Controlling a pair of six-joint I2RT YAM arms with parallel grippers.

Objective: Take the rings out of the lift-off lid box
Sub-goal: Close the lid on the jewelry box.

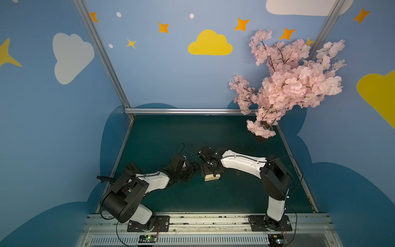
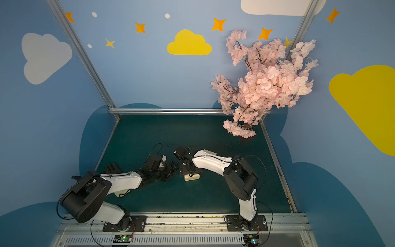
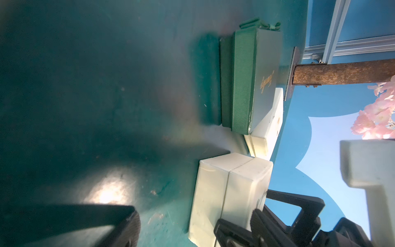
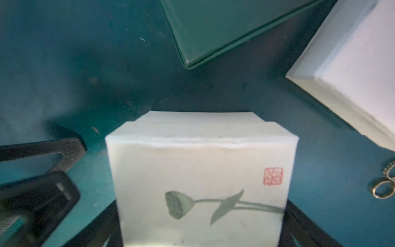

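Right wrist view: right fingers [image 4: 305, 233] straddle the lift-off lid box [image 4: 201, 171], spread wide — clamping or not, I cannot tell — left fingers [image 4: 64, 147] gape empty just beside it.

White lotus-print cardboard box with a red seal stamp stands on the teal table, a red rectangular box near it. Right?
No: the rectangular box near the white lotus-print cardboard box is dark green, not red; the right wrist view shows it. The rest holds.

Two white-shelled arms [image 1: 241, 162], black joints [image 1: 275, 181] and jaws, thin black cables [image 1: 289, 156], black base plates [image 1: 162, 221].
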